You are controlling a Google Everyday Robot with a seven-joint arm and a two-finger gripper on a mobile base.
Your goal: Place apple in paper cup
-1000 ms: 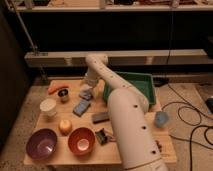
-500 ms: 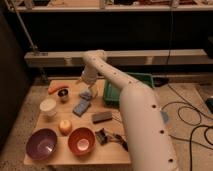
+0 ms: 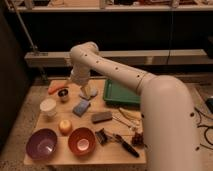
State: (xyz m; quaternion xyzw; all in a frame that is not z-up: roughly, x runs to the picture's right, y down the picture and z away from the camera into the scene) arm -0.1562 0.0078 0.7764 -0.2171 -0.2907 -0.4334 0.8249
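The apple (image 3: 65, 126), small, round and yellow-orange, sits on the wooden table (image 3: 60, 159) near the front left, just behind the two bowls. The white paper cup (image 3: 48, 106) stands upright a little behind and to the left of it. My gripper (image 3: 86, 90) hangs at the end of the white arm over the back middle of the table, above a blue sponge (image 3: 81, 107). It is well behind and to the right of both apple and cup. It is open and holds nothing.
An orange carrot (image 3: 56, 87) and a dark metal cup (image 3: 63, 94) lie left of the gripper. A green tray (image 3: 122, 95) is to its right. A purple bowl (image 3: 41, 144) and an orange bowl (image 3: 81, 141) stand in front. A grey block (image 3: 101, 117) and black tools (image 3: 122, 142) lie at the right.
The arm's elbow has shifted right and up, and the forearm now fills more of the right side. The gripper stays over the back middle of the table. The objects have not moved.
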